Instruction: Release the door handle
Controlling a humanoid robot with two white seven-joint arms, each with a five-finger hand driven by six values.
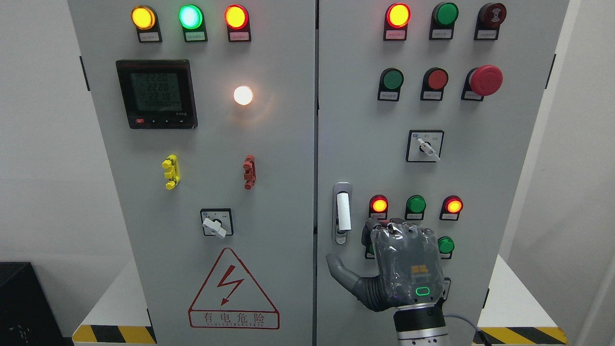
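The door handle (342, 212), a white lever in a silver recessed plate, sits at the left edge of the right cabinet door (365, 120). My right hand (401, 264) is below and to the right of it, its grey back toward the camera. The thumb (342, 274) sticks out to the left under the handle, and the fingers (396, 229) point toward the door panel. A gap separates hand and handle, and the hand holds nothing. The left arm is out of view.
Both grey cabinet doors are closed. Red and green lamps (416, 204) sit just above the hand, with a rotary switch (425, 146) and a red emergency button (485, 80) higher up. The left door carries a meter (156, 93), a switch (216, 222) and a warning triangle (234, 290).
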